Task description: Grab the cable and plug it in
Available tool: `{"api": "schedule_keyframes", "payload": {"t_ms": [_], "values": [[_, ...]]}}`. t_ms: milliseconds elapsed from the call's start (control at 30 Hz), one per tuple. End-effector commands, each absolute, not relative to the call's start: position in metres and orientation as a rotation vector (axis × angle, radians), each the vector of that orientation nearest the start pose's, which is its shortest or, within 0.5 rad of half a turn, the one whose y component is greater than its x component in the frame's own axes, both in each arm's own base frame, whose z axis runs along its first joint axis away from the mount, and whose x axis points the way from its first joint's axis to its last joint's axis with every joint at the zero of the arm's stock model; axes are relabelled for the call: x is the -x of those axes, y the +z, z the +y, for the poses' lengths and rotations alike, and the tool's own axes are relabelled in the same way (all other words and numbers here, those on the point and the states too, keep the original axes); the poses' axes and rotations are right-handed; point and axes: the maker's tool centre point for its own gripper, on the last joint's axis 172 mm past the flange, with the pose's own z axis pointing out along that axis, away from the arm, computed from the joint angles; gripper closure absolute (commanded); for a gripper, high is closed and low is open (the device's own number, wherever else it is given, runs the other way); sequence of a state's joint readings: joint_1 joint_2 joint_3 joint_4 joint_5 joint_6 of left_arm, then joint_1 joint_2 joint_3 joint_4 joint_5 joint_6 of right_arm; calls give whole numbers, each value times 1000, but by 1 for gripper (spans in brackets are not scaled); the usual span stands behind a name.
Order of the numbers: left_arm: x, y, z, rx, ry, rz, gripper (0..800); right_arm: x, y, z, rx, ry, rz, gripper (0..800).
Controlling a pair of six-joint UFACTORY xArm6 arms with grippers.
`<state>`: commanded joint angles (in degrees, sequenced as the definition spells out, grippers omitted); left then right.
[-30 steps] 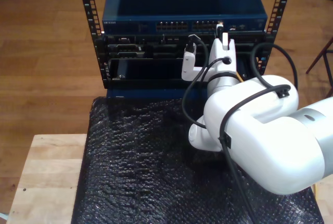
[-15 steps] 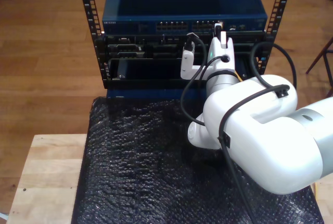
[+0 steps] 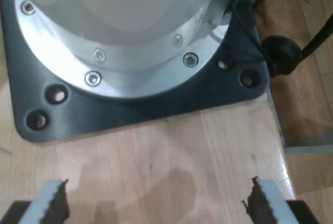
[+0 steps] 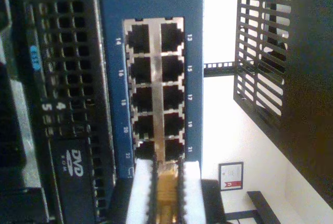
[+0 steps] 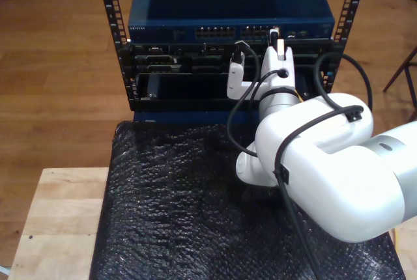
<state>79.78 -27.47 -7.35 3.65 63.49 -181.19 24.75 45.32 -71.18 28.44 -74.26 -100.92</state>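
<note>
The cable's yellow-orange plug end (image 4: 166,193) is pinched between the white fingers (image 4: 139,187) of my second gripper (image 4: 166,171). Its tip sits just short of the lowest pair of ports, 21 and 22, on the blue network switch (image 4: 195,78). Whether the tip touches a port is hidden by the fingers. In the exterior view my second gripper (image 5: 276,38) is up against the port row of the switch (image 5: 195,14), right of centre. My first gripper (image 3: 158,199) is open over bare wood, nothing between its serrated fingertips (image 3: 56,197).
The switch sits at the top of a black rack (image 5: 117,45), with other black units (image 5: 169,65) below it. A black bubble-wrap sheet (image 5: 176,202) covers the wooden table (image 5: 58,221). A dark arm base plate (image 3: 130,112) with bolts lies ahead of my first gripper.
My second gripper has shifted slightly at the same height, still holding the cable.
</note>
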Motion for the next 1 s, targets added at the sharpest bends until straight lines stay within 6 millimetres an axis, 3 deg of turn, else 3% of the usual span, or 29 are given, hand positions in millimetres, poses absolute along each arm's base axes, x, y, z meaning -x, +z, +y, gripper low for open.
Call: {"api": "schedule_keyframes", "payload": {"t_ms": [400, 1000], "values": [[-7, 35, 114, 2227, -503, 2729, 0, -677, 270, 154, -1150, 1240, 1054, 800], [-7, 35, 114, 2229, -502, 2728, 0, -676, 270, 157, -1149, 1244, 1057, 800]]}}
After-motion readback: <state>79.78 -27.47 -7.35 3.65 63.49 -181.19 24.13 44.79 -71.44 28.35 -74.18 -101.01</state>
